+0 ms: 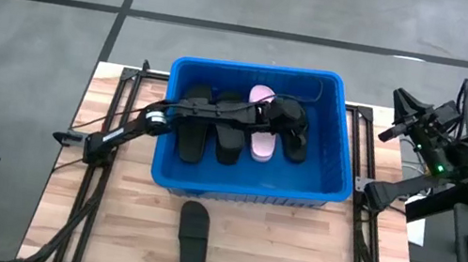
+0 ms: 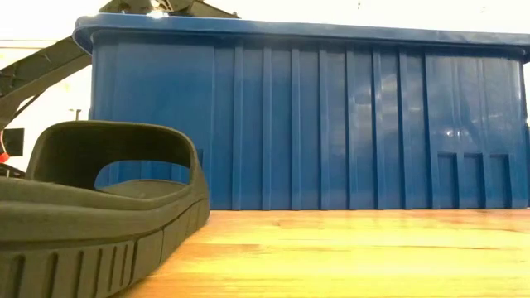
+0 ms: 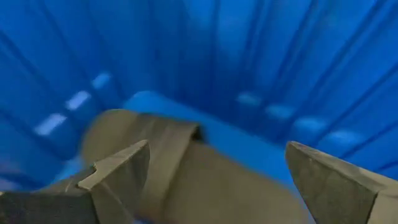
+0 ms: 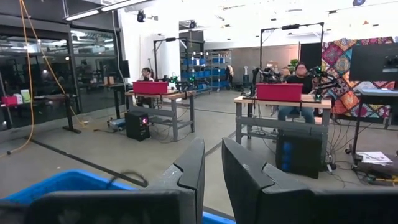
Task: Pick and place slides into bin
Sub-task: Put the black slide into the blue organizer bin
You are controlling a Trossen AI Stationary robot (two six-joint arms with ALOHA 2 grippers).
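The left arm reaches from the table's nine o'clock edge over the rim of the blue bin, which sits at the table's centre toward twelve o'clock. The left gripper hangs inside the bin toward its three o'clock side, directly above a black slide. In the left wrist view its two fingers stand wide apart, released, with nothing between them; a slide's wide strap lies below them against the bin's blue wall.

Going across the bin's floor from nine o'clock to three o'clock: a black slide, a second black slide, a pale pink slide whose far end shows past the arm toward twelve o'clock, then the black one under the gripper. They lie side by side, lengthwise along the twelve-to-six line, partly covered by the arm.

One more black slide lies on the bare wooden table outside the bin, at six o'clock from it and apart from its wall. The low view shows this slide up close, sole down, strap up, with the bin's ribbed side behind it.

The right arm waits off the table's three o'clock edge, gripper lifted and pointing out into the room; its fingers sit nearly together, clenched on nothing, with the bin's rim below.
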